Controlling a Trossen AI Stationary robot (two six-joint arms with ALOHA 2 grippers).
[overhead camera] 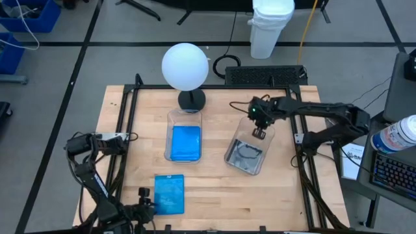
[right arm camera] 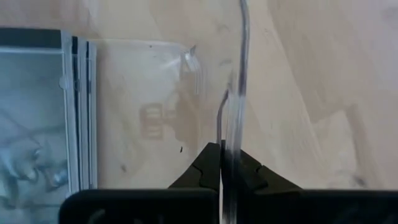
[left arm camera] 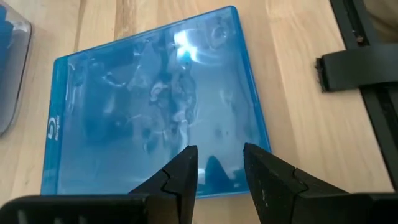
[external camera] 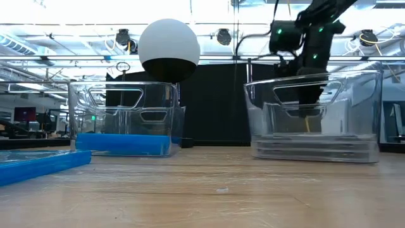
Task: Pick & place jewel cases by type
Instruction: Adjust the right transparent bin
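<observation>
A translucent blue jewel case [overhead camera: 169, 194] [left arm camera: 155, 106] lies flat on the table near its near edge. My left gripper [left arm camera: 221, 168] [overhead camera: 146, 198] is open at that case's left edge, with its fingers over the edge. I cannot tell if they touch. The left clear tub [overhead camera: 184, 123] holds blue cases [external camera: 123, 144]. The right clear tub [overhead camera: 234, 159] holds clear cases with black spines [right arm camera: 37, 124]. My right gripper [right arm camera: 222, 165] [overhead camera: 259, 133] is at that tub's far wall, shut on it. My right gripper pinches the upper rim of the right tub's far wall [right arm camera: 239, 93]. One finger is inside the tub and one outside. The fingers come from above, pointing down. The tub stands with its bottom [external camera: 316, 155] on the table.
A white globe lamp on a black base [overhead camera: 186, 68] stands at the table's far edge behind the left tub. Black frame rails [overhead camera: 130, 130] [left arm camera: 367, 62] run along the table's sides. Bare wood [overhead camera: 260, 201] lies between the tubs and the near edge.
</observation>
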